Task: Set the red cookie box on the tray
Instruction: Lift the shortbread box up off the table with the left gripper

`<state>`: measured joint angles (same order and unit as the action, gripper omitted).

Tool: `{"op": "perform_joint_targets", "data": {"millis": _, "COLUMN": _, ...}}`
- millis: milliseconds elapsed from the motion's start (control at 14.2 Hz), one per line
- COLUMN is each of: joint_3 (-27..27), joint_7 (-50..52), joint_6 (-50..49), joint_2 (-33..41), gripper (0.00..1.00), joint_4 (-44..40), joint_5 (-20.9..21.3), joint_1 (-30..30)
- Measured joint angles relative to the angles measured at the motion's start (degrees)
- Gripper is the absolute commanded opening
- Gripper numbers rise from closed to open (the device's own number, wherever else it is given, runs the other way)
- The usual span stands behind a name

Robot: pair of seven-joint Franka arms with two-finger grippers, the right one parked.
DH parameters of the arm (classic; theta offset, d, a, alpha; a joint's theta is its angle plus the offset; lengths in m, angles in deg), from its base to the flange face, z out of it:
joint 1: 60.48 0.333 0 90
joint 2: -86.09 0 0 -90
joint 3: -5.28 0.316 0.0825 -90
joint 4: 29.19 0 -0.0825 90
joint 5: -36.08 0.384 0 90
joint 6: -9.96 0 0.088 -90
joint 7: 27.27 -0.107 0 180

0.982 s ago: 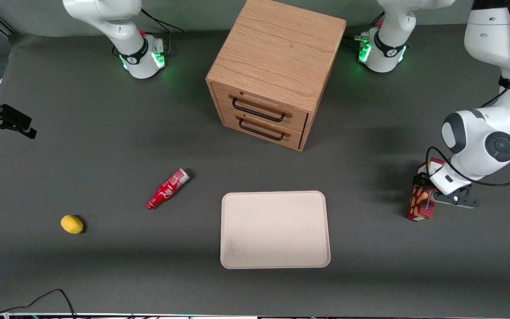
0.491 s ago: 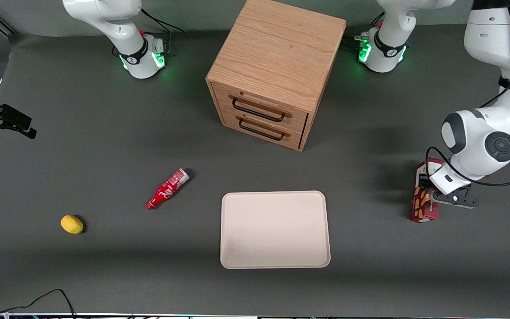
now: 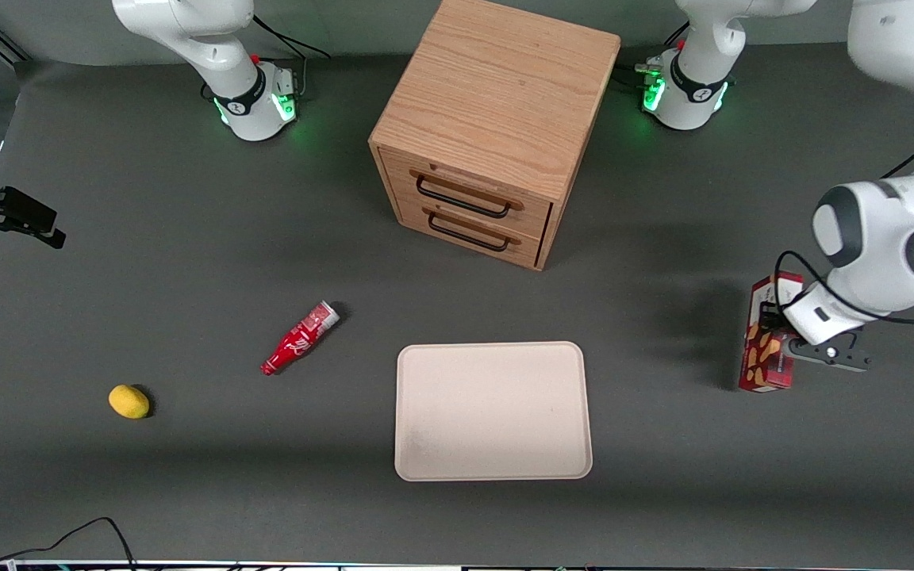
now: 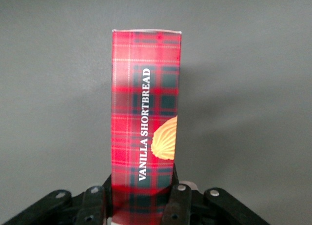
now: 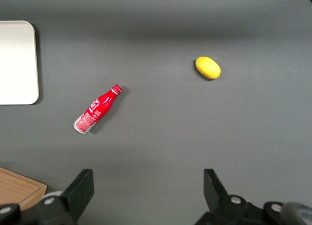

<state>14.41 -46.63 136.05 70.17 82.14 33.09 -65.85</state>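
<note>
The red cookie box, a slim red plaid carton, hangs at the working arm's end of the table with its shadow apart from it on the mat. My gripper is shut on the box's upper end. In the left wrist view the box stands lengthwise between the black fingers of the gripper, which press its two sides. The cream-white tray lies flat and bare near the front camera, well off toward the parked arm from the box. Two corners of the tray show in the right wrist view.
A wooden two-drawer cabinet stands farther from the front camera than the tray. A red soda bottle lies on its side beside the tray, and a yellow lemon lies toward the parked arm's end.
The working arm has risen and shifted slightly outward, carrying the cookie box with it. The box has straightened and sits a little higher in the front view.
</note>
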Motion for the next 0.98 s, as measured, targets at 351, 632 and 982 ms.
{"op": "perform_joint_targets", "data": {"millis": 351, "joint_3": 0.01, "joint_7": 0.00, "joint_6": -28.92, "joint_2": 4.35, "gripper": 0.00, "joint_4": -20.74, "joint_5": 0.05, "joint_1": -0.38}}
{"op": "perform_joint_targets", "data": {"millis": 632, "joint_3": 0.00, "joint_7": 0.00, "joint_6": -39.93, "joint_2": 4.03, "gripper": 0.00, "joint_4": -31.96, "joint_5": 0.05, "joint_1": -0.92}}
{"op": "perform_joint_targets", "data": {"millis": 982, "joint_3": -0.37, "joint_7": 2.77, "joint_6": -42.15, "joint_2": -1.55, "gripper": 0.00, "joint_4": -40.39, "joint_5": -0.37, "joint_1": -3.39}}
